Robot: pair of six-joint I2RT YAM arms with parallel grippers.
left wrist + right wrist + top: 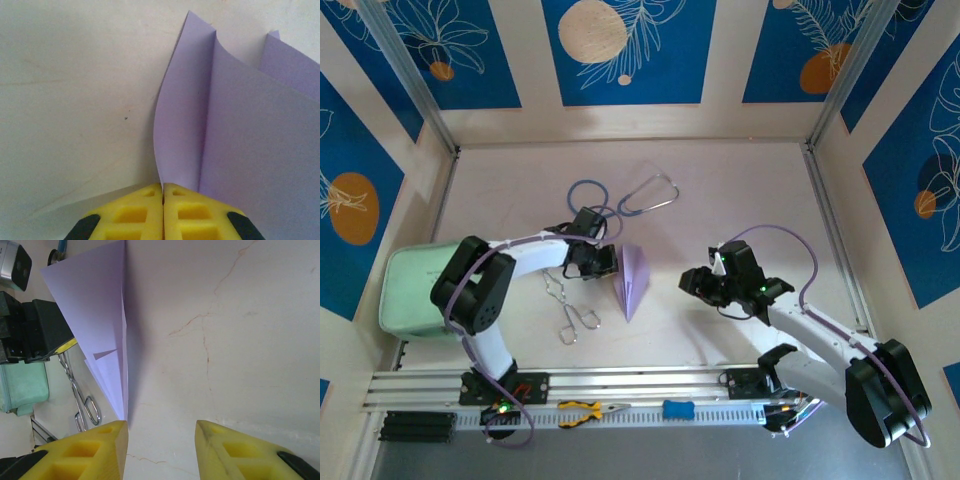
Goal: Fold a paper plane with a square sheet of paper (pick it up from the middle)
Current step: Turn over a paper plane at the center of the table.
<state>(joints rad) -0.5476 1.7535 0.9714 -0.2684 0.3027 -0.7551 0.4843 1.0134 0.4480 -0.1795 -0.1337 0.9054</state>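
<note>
My left gripper (163,186) is pressed together on the left edge of the paper plane (632,280), and a lilac flap curls up from between its yellow fingers. The plane lies on the tabletop (750,200) between my two arms, its point toward my bases, with the metal forceps (570,312) just to its left. My right gripper (161,426) hangs spread and empty to the plane's right, one finger near the pointed tip.
</note>
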